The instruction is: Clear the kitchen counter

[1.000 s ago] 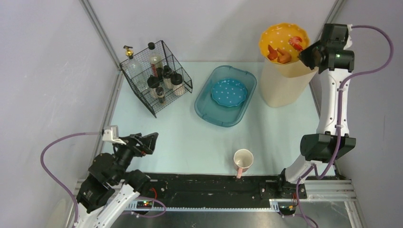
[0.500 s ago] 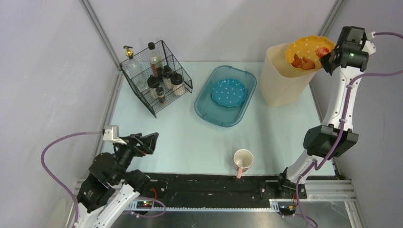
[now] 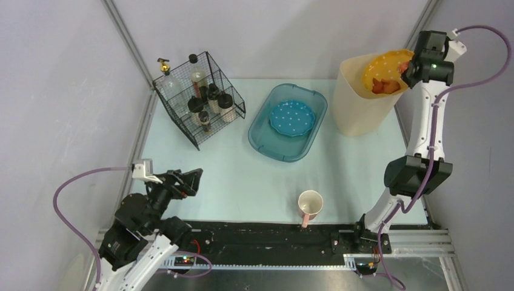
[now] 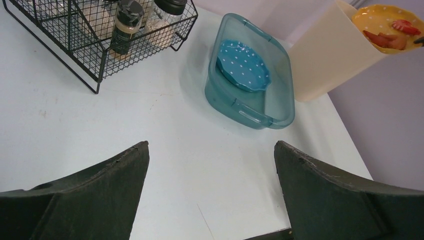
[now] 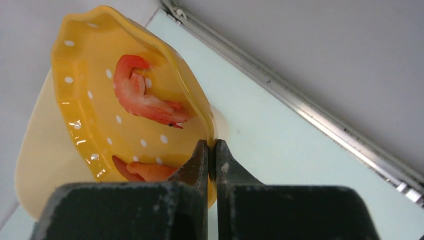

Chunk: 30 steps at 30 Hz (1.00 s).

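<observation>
The kitchen counter [image 3: 236, 176] is the pale mint-blue tabletop. My right gripper [image 3: 411, 68] is shut on the rim of a yellow dotted plate [image 3: 382, 70] with shrimp pieces [image 5: 142, 102] on it, and holds it tilted over the mouth of a cream bin [image 3: 360, 103] at the far right. The wrist view shows the plate [image 5: 90, 115] pinched between the fingertips [image 5: 200, 155]. My left gripper [image 3: 185, 180] is open and empty above the counter's near left [image 4: 165, 140]. A cream mug [image 3: 310, 205] stands near the front edge.
A teal tub [image 3: 290, 121] holding a blue dotted plate [image 3: 292, 118] sits at the centre back. A black wire rack [image 3: 200, 100] with several bottles stands at the back left. The black front rail [image 3: 260, 233] runs along the near edge.
My right gripper has moved the tilted yellow plate a little to the right and down, still over the bin's mouth. The left arm has not moved.
</observation>
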Each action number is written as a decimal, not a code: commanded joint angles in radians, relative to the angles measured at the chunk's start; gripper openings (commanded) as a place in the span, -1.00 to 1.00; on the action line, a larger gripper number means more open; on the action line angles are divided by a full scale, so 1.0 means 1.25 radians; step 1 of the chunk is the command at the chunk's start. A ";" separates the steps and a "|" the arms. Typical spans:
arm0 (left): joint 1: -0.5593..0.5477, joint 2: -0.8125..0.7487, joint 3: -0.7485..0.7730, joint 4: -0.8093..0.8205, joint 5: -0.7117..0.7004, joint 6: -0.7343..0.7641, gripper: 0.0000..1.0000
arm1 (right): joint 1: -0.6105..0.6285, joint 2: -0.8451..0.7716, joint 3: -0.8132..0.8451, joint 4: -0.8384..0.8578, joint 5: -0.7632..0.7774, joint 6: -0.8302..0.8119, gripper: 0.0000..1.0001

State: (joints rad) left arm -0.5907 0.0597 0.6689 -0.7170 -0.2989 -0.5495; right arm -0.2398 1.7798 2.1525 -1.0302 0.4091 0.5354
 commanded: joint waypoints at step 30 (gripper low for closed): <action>0.022 0.028 0.003 0.015 0.032 0.005 0.97 | 0.315 0.047 -0.312 1.397 0.542 -1.278 -1.00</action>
State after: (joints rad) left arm -0.5728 0.0727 0.6689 -0.7170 -0.2760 -0.5491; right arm 0.1333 1.8919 1.7382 0.1684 1.0321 -0.7937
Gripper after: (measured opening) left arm 0.985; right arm 0.033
